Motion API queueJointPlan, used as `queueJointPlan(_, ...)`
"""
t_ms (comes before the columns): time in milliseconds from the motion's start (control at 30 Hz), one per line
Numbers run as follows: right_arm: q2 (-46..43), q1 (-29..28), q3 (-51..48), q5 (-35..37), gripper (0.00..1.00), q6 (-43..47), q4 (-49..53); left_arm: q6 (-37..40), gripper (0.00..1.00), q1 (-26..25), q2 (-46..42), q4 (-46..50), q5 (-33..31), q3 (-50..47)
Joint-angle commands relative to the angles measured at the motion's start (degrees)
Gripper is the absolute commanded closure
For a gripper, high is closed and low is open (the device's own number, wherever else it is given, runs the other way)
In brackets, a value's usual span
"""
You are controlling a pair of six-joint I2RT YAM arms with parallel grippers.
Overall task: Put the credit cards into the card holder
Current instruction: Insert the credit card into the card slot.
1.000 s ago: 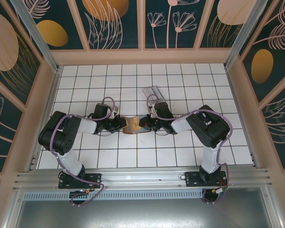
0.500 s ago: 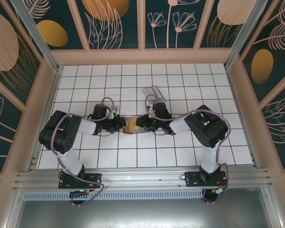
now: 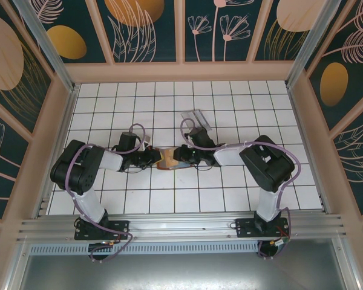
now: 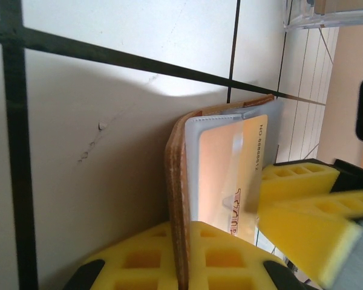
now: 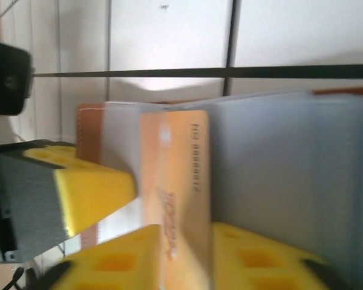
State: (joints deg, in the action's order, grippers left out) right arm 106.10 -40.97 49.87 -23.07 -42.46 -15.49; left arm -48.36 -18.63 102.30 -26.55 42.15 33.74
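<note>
The card holder [image 4: 176, 181] is pinched by its cover in the closed left gripper [image 4: 180, 263], so the credit card [image 4: 227, 163], partly sleeved between the right gripper's [image 5: 187, 260] near-closed pads, can be seated; whether that grip is firm cannot be told.

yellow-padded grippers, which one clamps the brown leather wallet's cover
The left gripper: its pads pinch the brown leather card holder's cover; the right gripper is closing on the orange card.

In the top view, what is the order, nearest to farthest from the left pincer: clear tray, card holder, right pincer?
1. card holder, held by the left pincer.
2. right pincer, at the holder's right side.
3. clear tray, farther back, right of centre.
</note>
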Motion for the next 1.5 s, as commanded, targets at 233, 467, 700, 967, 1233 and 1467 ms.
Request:
queueJointPlan(233,2.0,-0.2,-1.9,-2.2,1.00,-1.8,0.1,1.0,0.59,-0.2,1.0,3.7,-0.3,2.3)
queueJointPlan(467,3.0,-0.1,-2.7,-3.8,1.00,-3.5,-2.5,-1.7,0.36,3.0,0.0,5.1,-1.9,1.2)
queueJointPlan(700,3.1,0.0,-2.4,-4.1,1.00,-2.9,-2.3,2.5,0.38,4.5,-5.8,15.1,-7.4,1.5)
queueJointPlan(967,4.5,0.1,-1.0,-5.0,1.00,-1.9,-1.8,5.3,0.45,5.3,-7.9,21.2,-10.9,2.0)
queueJointPlan(1233,5.7,-0.1,-0.2,-6.6,1.00,-2.8,-3.5,5.5,0.93,5.4,-6.1,18.6,-7.6,2.2)
queueJointPlan(1467,6.7,-0.7,-0.1,-7.6,1.00,-7.0,-7.9,4.1,1.00,5.3,-4.4,15.8,-5.4,1.8)
